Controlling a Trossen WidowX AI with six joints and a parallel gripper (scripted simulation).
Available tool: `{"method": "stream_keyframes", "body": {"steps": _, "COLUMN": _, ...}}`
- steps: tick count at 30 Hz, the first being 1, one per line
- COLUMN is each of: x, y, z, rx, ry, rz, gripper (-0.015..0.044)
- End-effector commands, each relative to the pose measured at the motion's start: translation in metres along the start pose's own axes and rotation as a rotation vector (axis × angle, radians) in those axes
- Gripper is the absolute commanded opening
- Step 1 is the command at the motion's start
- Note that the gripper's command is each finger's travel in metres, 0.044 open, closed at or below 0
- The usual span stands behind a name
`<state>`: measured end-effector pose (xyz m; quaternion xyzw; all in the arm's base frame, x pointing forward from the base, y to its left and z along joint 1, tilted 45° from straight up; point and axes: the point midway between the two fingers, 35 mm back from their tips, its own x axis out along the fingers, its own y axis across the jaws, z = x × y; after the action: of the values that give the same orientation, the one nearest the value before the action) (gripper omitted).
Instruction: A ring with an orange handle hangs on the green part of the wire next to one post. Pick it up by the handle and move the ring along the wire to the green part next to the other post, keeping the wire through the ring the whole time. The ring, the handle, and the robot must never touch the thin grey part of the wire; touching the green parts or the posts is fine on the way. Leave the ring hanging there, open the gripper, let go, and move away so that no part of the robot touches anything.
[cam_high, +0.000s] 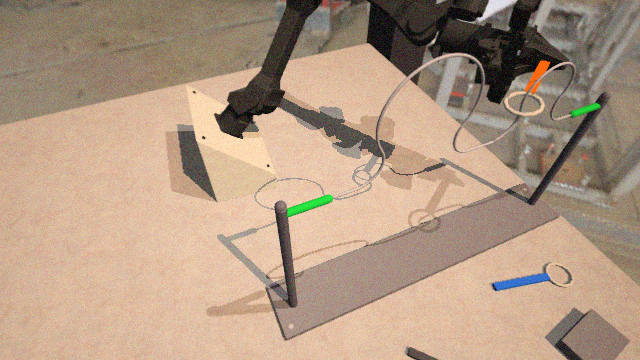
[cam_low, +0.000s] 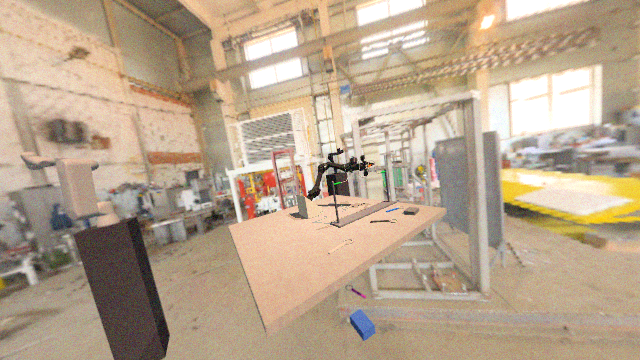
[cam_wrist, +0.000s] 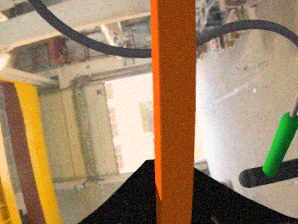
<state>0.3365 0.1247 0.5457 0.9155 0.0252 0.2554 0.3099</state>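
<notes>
My gripper (cam_high: 544, 63) (cam_wrist: 162, 168) is shut on the orange handle (cam_high: 539, 76) (cam_wrist: 175, 110). The pale ring (cam_high: 505, 103) hangs below the handle in the top view, out of sight in the wrist view. The thin grey wire (cam_high: 378, 125) (cam_wrist: 100, 48) appears to pass through the ring, on the bends nearer the right post (cam_high: 565, 150). The right green part (cam_high: 585, 110) is beside that post; the left green part (cam_high: 310, 205) adjoins the left post (cam_high: 286, 255). Whether ring or handle touches the wire cannot be told.
A brown base plate (cam_high: 415, 260) joins the posts. The arm rises from a slanted board (cam_high: 235, 170) on the table (cam_high: 125, 280). A blue-handled ring (cam_high: 522, 281) and a grey block (cam_high: 597, 335) lie on the near side of the plate in the top view. The wire's tall loop stands left of the gripper.
</notes>
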Motion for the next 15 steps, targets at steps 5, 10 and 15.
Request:
{"method": "stream_keyframes", "body": {"steps": 5, "x": 0.001, "y": -0.012, "z": 0.003, "rx": -0.007, "ry": -0.009, "rz": -0.015, "gripper": -0.0150}}
{"method": "stream_keyframes", "body": {"steps": 10, "x": 0.002, "y": -0.022, "z": 0.002, "rx": -0.055, "ry": -0.011, "rz": -0.045, "gripper": -0.0150}}
{"method": "stream_keyframes", "body": {"steps": 15, "x": 0.001, "y": -0.036, "z": 0.003, "rx": -0.128, "ry": -0.013, "rz": -0.089, "gripper": -0.0150}}
